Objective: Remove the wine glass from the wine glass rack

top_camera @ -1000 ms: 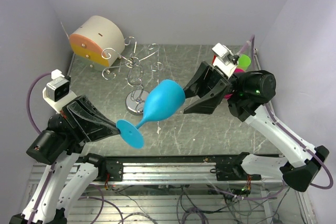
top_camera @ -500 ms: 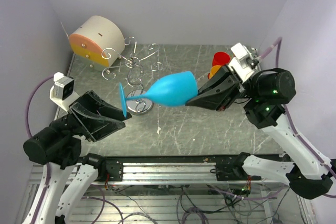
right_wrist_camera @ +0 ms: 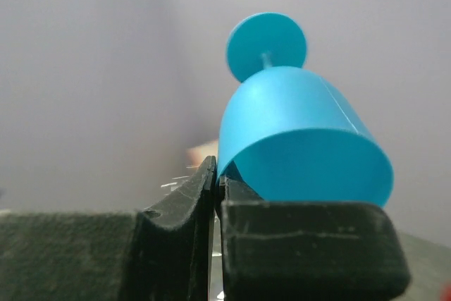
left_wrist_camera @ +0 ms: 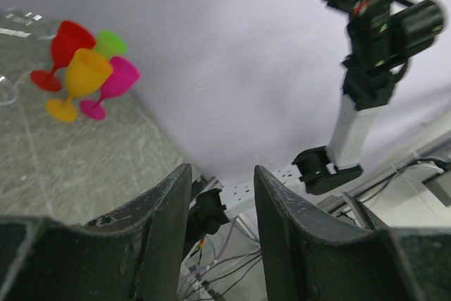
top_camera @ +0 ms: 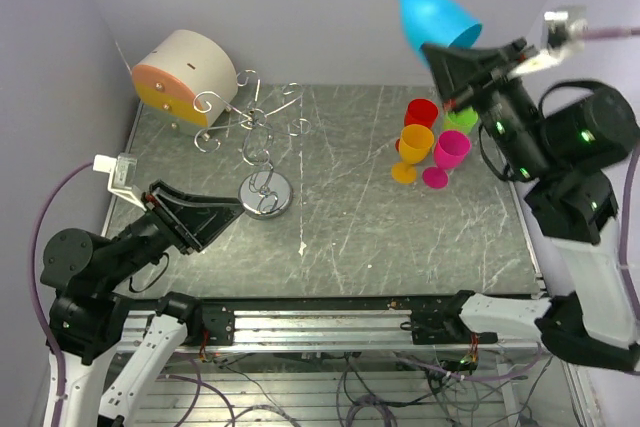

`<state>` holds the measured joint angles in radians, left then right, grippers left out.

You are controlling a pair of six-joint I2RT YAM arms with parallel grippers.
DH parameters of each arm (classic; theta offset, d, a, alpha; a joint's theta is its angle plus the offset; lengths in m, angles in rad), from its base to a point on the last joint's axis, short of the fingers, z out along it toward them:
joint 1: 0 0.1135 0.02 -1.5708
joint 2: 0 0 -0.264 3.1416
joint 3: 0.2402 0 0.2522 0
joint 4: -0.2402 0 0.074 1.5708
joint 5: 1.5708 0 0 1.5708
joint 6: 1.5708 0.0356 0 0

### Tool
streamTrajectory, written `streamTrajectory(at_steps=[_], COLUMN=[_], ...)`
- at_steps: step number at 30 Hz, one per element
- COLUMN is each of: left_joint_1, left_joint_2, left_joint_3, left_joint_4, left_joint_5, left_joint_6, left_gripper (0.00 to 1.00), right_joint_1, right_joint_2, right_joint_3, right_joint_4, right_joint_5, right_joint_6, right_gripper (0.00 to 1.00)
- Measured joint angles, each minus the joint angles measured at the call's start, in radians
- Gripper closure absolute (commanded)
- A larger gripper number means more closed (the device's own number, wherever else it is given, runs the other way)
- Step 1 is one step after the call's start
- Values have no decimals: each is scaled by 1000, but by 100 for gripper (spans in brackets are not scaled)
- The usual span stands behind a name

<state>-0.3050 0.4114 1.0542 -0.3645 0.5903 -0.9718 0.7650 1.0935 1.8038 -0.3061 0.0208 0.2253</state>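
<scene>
The blue wine glass (top_camera: 428,9) hangs high in the air at the back right, foot tilted up and left, well clear of the wine glass rack (top_camera: 262,147). My right gripper (top_camera: 452,52) is shut on the rim of its bowl. In the right wrist view the glass (right_wrist_camera: 303,139) fills the middle, and the right gripper (right_wrist_camera: 218,182) pinches the rim wall between closed fingers. The silver wire rack stands on its shiny round base (top_camera: 265,194) with no glass on it. My left gripper (top_camera: 225,215) is open and empty, high above the table; in the left wrist view it (left_wrist_camera: 222,181) holds nothing.
A beige-and-orange cylinder (top_camera: 183,75) sits at the back left behind the rack. Red (top_camera: 420,112), orange (top_camera: 413,142), pink (top_camera: 448,152) and green (top_camera: 462,117) goblets cluster at the right under the raised right arm. The grey walls stand close on three sides.
The right gripper closed on the glass's rim and carried it up and to the right, away from the rack. The left gripper let go of the foot, opened and drew back.
</scene>
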Motion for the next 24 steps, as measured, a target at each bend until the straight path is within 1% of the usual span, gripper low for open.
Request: streamTrajectory(at_steps=[3,5,7,9,11,13,15,17,18,20,24], left_joint_1=[0,0,0,0,0,0,0,0,0,0,0], left_joint_2=[0,0,-1,-2,-3,-3,-3,-3,-3,-3,-1], left_joint_3=[12,28,45,54,59,62,66,71,73,76,76], left_joint_4=[-88,-130,-162,-181,-208,-234,-266,-290,-301,-322,-350], left_joint_5=[-32,-50,-65,-76,-89,-101,-117,-129,-135,-144,-160], left_joint_6=[34,54,71,84,97,110,126,138,146,160,188], left_gripper=[51,52,53,54,55,55,56,56,56,56,57], right_joint_1=[-8,-55,-177,-352,-509,-653,-783,-895,-938,-985,-1018], right_joint_2=[149,281,415,550,627,660,662,633,611,553,439], right_joint_3=[175,290,406,502,507,464,410,341,299,210,53], right_joint_4=[-106,-177,-273,-370,-436,-513,-580,-613,-624,-635,-656], right_joint_5=[354,556,639,676,682,650,589,525,493,447,352], right_joint_6=[-92,-158,-185,-181,-168,-140,-99,-55,-34,-1,35], right_gripper=[100,100,100,100,100,100,100,100,100,100,100])
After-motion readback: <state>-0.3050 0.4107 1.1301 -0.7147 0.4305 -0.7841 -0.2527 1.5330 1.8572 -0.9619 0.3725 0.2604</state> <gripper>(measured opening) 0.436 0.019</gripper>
